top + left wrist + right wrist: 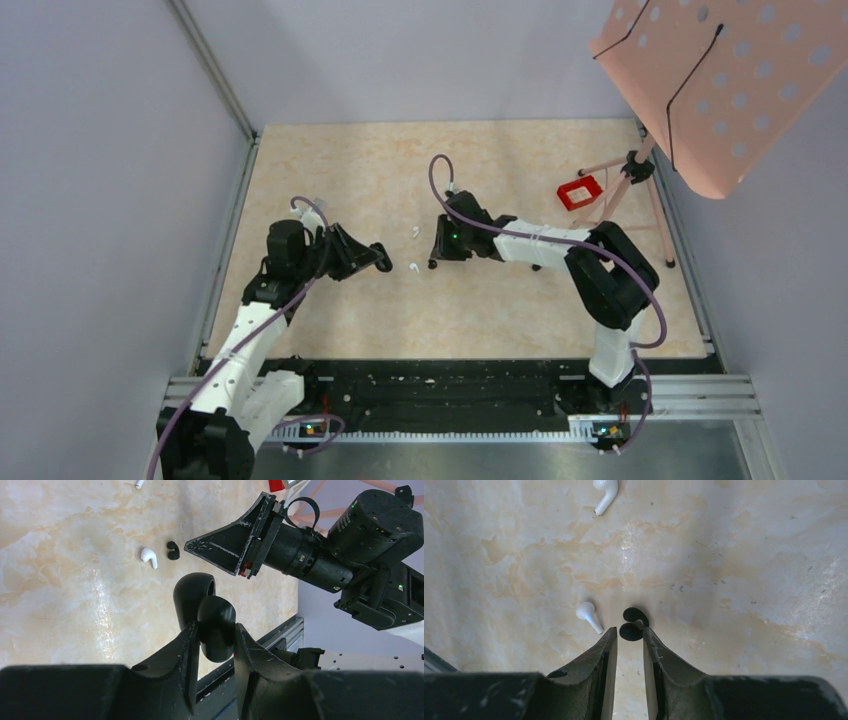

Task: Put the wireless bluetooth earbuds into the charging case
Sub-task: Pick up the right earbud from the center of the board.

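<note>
My left gripper [215, 628] is shut on the black charging case [216, 612] and holds it above the table, its lid [192, 592] swung open; it also shows in the top view [381, 260]. My right gripper [630, 633] is low over the table, its jaws a narrow gap apart. One black rounded earbud with two joined lobes lies right at its fingertips; the nearer lobe sits between the tips. One white stemmed earbud [588, 614] lies just left of it. A second white earbud [605, 491] lies farther off.
A small red object [580, 192] sits at the back right beside a pink stand [655, 215] carrying a pink perforated board [720, 80]. A black rail [450, 385] runs along the near table edge. The two grippers' tips are close together.
</note>
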Available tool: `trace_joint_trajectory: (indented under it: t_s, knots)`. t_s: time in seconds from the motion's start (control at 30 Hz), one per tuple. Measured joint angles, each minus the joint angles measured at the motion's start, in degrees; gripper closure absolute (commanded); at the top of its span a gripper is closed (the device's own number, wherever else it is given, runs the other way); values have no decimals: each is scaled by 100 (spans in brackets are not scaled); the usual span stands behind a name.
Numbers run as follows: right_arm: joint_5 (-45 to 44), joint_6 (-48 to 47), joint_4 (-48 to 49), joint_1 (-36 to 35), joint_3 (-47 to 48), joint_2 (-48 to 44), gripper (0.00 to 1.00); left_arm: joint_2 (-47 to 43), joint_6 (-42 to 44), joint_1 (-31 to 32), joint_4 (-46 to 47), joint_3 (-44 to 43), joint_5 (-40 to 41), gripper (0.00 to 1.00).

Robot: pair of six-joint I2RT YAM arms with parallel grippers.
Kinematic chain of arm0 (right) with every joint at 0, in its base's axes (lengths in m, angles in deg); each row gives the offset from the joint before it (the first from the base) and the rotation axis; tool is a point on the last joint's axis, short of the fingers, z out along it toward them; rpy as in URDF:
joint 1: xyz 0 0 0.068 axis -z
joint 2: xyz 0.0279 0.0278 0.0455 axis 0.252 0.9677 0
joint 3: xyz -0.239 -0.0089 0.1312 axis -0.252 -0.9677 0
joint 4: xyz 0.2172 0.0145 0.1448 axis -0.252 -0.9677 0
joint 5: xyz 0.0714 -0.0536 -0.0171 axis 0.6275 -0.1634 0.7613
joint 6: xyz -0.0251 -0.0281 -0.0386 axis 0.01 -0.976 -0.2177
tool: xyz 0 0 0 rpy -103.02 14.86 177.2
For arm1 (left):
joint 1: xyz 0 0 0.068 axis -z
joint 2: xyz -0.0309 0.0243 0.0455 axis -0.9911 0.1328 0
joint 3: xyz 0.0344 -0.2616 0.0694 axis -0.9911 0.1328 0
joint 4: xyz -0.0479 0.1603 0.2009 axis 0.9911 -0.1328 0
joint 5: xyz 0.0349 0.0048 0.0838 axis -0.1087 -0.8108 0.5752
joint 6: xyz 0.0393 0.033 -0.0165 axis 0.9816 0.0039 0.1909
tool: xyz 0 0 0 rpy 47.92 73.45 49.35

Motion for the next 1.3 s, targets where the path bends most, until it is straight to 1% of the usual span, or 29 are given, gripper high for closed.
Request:
trace_joint_trajectory:
  t_s: [0.3,0.53,1.3]
  knots:
    - [-15,0,-24,2,-24,-35,75,7,17,0,0,0,-22,100]
    - [31,13,-20,2,-24,173,75,7,37,0,0,0,-22,100]
    - [155,9,157,-15,66,356,75,11,46,0,0,0,-20,100]
